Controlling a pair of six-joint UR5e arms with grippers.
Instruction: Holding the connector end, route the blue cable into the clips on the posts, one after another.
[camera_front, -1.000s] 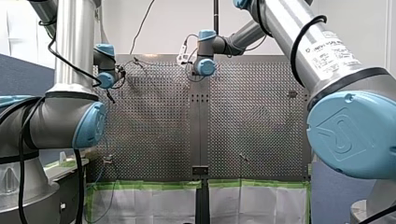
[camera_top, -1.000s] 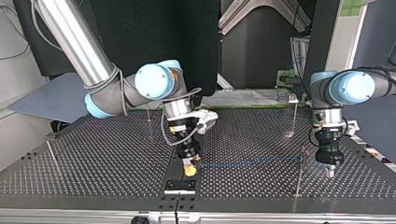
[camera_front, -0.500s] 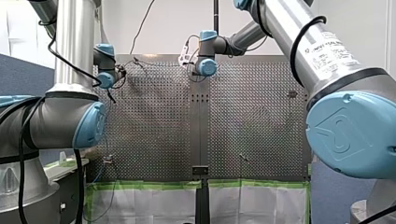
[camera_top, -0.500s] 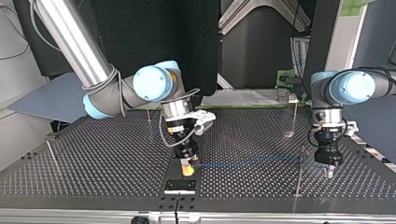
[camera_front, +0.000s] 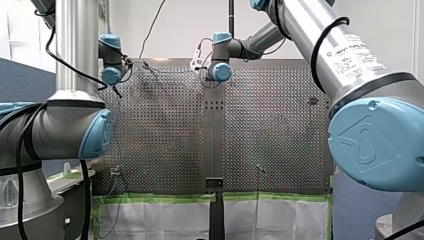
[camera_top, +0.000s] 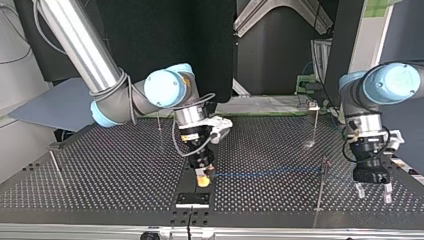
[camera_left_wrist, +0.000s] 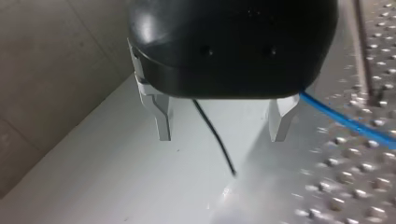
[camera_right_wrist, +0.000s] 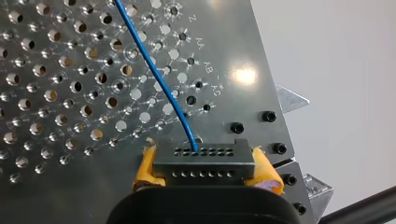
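The perforated tabletop (camera_right_wrist: 70, 116) is shiny bare metal. The cable (camera_right_wrist: 158, 83) is smooth blue plastic, its connector (camera_right_wrist: 203, 161) matt dark plastic. My left end effector (camera_left_wrist: 222, 133) has a glossy black shell.

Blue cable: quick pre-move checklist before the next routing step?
1. Grip on connector: ok. The right gripper clamps it between its yellow pads.
2. blue cable joined to connector: ok. It enters the upper row of holes.
3. left gripper clear of the cable: ok. It is open and holds nothing; the cable passes beside it.
4. Run from connector to the post: ok. It looks straight in the top view, with no loops.
5. Cable seated in that post's clip: cannot tell. It is too small to see.
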